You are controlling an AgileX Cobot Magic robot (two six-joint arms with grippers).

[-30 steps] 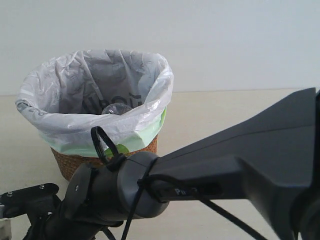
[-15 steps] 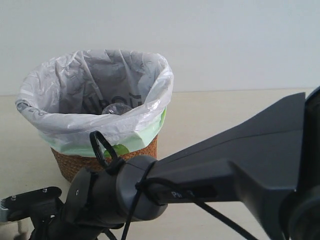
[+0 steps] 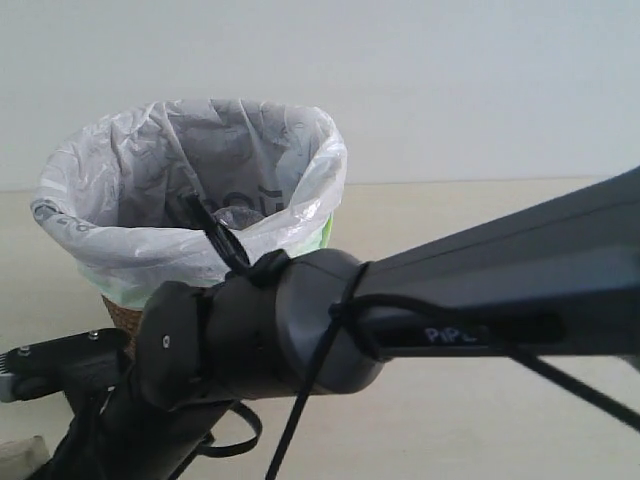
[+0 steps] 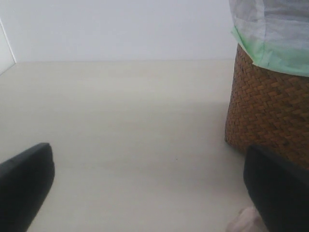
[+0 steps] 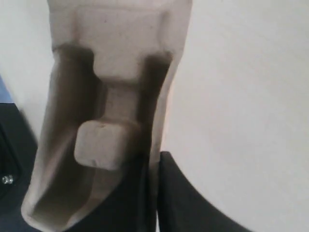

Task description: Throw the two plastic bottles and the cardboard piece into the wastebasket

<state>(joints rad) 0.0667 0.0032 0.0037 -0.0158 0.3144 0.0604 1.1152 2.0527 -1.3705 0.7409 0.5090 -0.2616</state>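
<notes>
In the right wrist view the beige moulded cardboard piece fills about the left half of the frame. My right gripper is shut on one side wall of it, above the pale table. The wastebasket, wicker with a whitish bag over a green one, stands at the back left. The top of one clear plastic bottle shows inside it; the other bottle is hidden. My left gripper is open and empty, low over the table, with the wastebasket close beside one finger.
My right arm crosses the whole foreground of the exterior view and hides the table below the basket. A pale bit lies by the left gripper's finger; what it is cannot be told. A white wall stands behind.
My right arm's wrist has risen and shifted right in the exterior view, and it now overlaps the basket's front rim. The basket has not moved.
</notes>
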